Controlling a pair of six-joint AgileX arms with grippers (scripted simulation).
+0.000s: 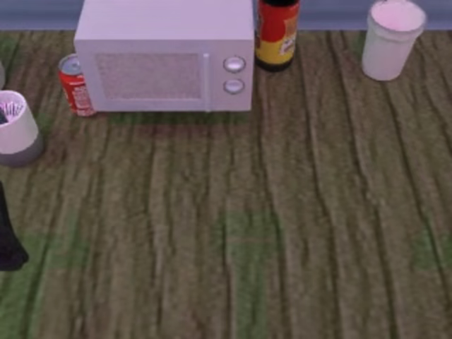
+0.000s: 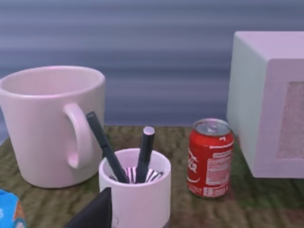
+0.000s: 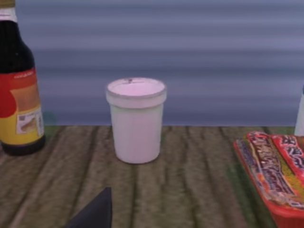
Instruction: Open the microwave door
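Observation:
The microwave [image 1: 164, 53] stands at the back of the table, left of centre. Its door [image 1: 145, 76], with a speckled grey mesh window, lies flat against the front, shut. A thin vertical handle [image 1: 206, 78] runs along the door's right side, next to two round silver knobs [image 1: 234, 65]. My left gripper [image 1: 8, 247] sits at the table's left edge, well in front of the microwave and apart from it. In the left wrist view the microwave's corner [image 2: 266, 95] shows beyond a red can. My right gripper [image 3: 95, 213] is out of the top view; only a dark tip shows over bare table.
A red can [image 1: 75, 85] stands against the microwave's left side, and a white pen holder [image 1: 15, 127] in front of it. A dark sauce bottle [image 1: 277, 35] stands right of the microwave and a white cup [image 1: 392, 39] at the back right. A large mug [image 2: 52, 123] and a red packet [image 3: 273, 171] show in the wrist views.

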